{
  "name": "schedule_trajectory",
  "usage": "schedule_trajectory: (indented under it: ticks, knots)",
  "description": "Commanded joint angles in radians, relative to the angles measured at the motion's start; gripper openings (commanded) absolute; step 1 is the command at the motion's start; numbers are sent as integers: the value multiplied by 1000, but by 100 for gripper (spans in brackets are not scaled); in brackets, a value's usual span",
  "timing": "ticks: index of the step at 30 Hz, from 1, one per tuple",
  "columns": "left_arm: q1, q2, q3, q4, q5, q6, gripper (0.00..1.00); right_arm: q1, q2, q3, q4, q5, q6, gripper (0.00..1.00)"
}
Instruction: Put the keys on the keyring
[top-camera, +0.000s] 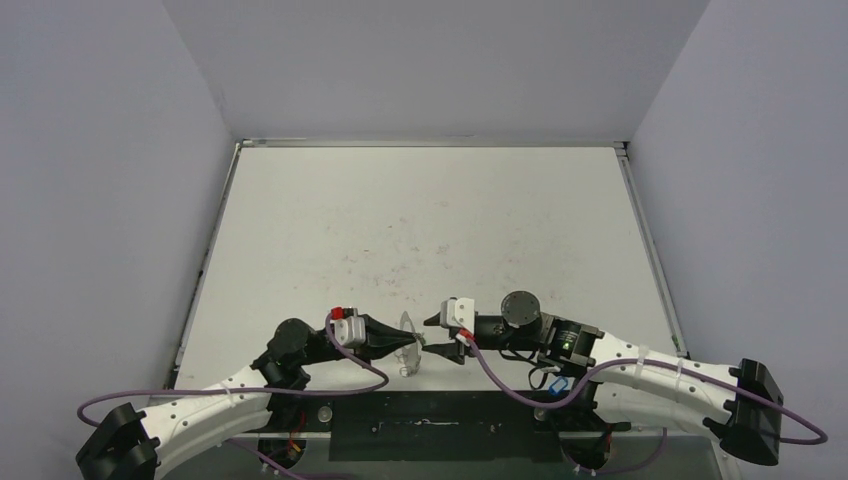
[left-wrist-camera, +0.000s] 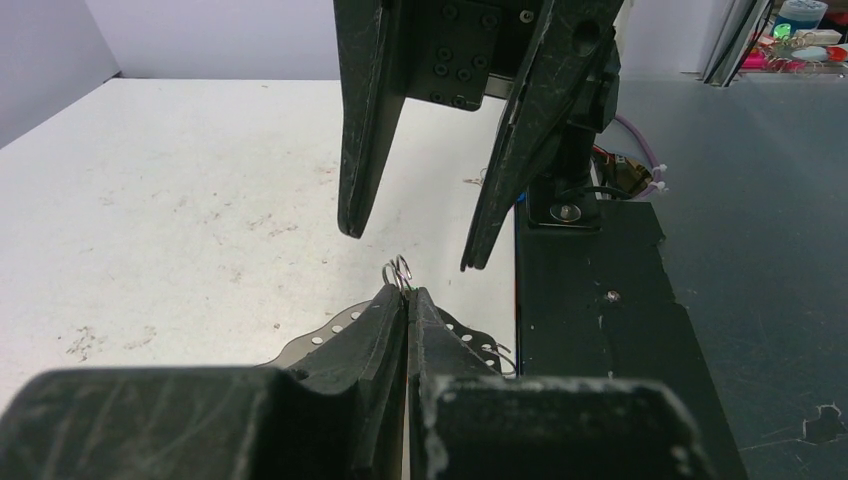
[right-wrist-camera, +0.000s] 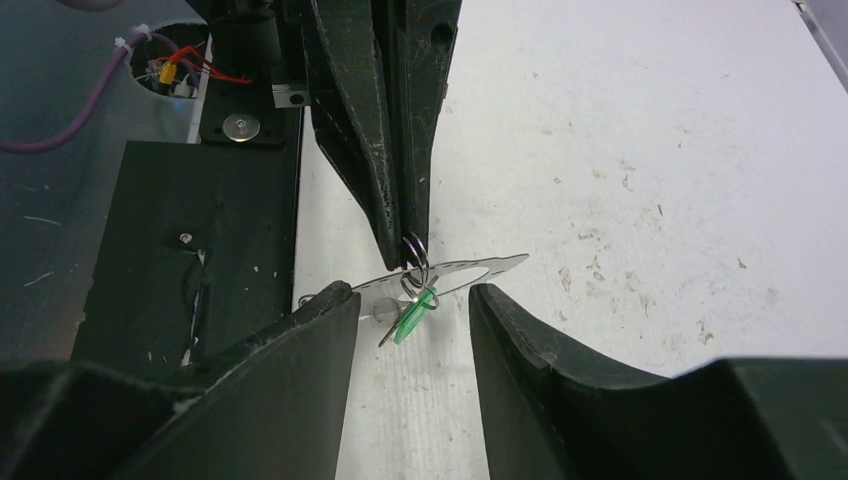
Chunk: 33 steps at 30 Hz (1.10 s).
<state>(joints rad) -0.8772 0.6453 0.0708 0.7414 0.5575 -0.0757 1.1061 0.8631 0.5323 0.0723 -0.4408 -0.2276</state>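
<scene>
- Left gripper (right-wrist-camera: 410, 250): fingers clenched together, the tips pinching the keyring (right-wrist-camera: 470, 270) at its rim. A small wire loop (left-wrist-camera: 397, 270) stands out just past the tips.
- Keyring: a pale, thin ring with small holes along its rim (in the left wrist view it spreads out to both sides of the closed fingers). It is held over the near part of the table (top-camera: 420, 220), between the two grippers.
- Green key (right-wrist-camera: 414, 314): hangs tilted just below the left gripper's tips, at the wire loop and against the keyring. Whether it is threaded on the keyring itself cannot be told.
- Right gripper (right-wrist-camera: 410, 295): released, fingers parted and holding nothing. It faces the left gripper tip to tip, with one finger on either side of the green key and the keyring. One finger reaches the keyring's edge, but contact cannot be told.
- Both grippers sit close together, just beyond the black base plate (top-camera: 430, 430) at the table's near edge.
</scene>
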Motion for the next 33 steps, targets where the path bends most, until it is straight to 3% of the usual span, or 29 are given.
schedule_trajectory:
  ticks: [1, 5, 9, 15, 20, 25, 33]
  knots:
    - [-2, 0, 10, 73, 28, -15, 0, 1, 43, 13, 125, -43, 0, 43]
    - [-3, 1, 11, 72, 30, -15, 0, 0, 84, 29, 118, -49, -7, 34]
    - [-2, -6, 11, 66, 29, -15, 0, 0, 96, 35, 115, -53, -7, 14]
    - [-1, -11, 8, 62, 27, -15, 0, -1, 80, 30, 120, -58, -6, 0]
    - [-1, -10, 8, 61, 25, -13, 0, 0, 77, 29, 128, -67, 2, 0]
    - [-2, -12, 10, 61, 25, -13, 0, -1, 87, 33, 131, -61, 8, 17]
    - [-1, -12, 17, 49, 27, -13, 0, -1, 96, 48, 113, -42, 14, 17]
